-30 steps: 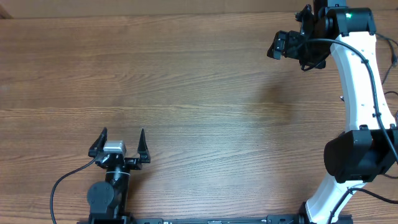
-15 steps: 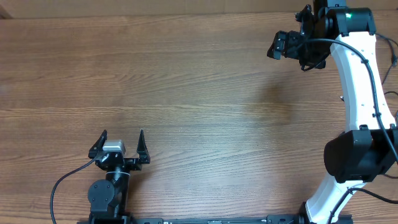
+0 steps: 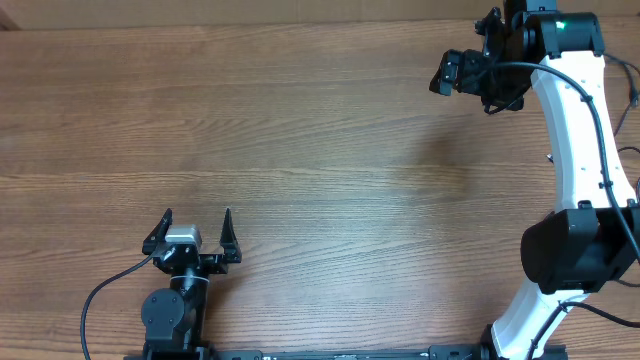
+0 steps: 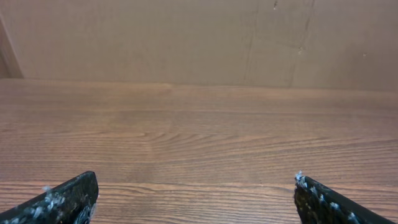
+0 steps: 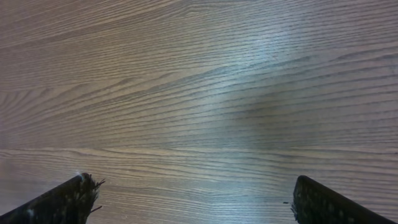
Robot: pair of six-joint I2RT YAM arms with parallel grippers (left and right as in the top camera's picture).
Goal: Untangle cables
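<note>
Black cables show by the right arm in the overhead picture, though whether there are any by the left arm too cannot be told from here: the wooden table (image 3: 320,150) lies bare between the arms, and each wrist camera sees only wood grain between its own fingers. The left gripper (image 3: 197,215) sits low at the near left edge with both fingers spread wide and nothing between them, apparently parked out of the working space. The right gripper (image 3: 445,75) hangs at the far right, above the table, its fingers likewise released and empty; the arm arches up from its near-right base, perhaps to keep the middle free. A green light (image 3: 560,25) glows on the right arm. A plain tan wall (image 4: 186,37) backs the far edge. No brand, label or writing is legible anywhere.
</note>
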